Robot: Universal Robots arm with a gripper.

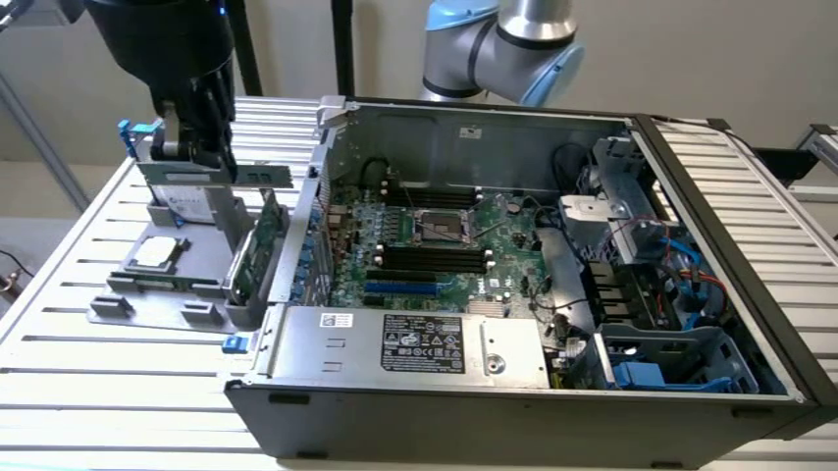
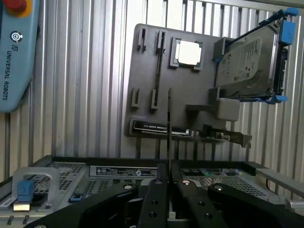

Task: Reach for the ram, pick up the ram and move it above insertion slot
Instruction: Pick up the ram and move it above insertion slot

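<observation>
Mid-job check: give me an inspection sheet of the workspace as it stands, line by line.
Surface: slatted metal table, carrying a grey holder tray and an open computer case.
Job's things: the ram is out of the tray, seen edge-on between the pincer's fingers; memory slots on the motherboard are bare.
Clutter: hard drive, processor chip and expansion card sit in the tray.
Grippers: pincer shut on the ram, above the tray at the exterior view's left, not over the case.
Cables: blue and black wiring inside the case.
Surroundings: teach pendant on the table.
</observation>
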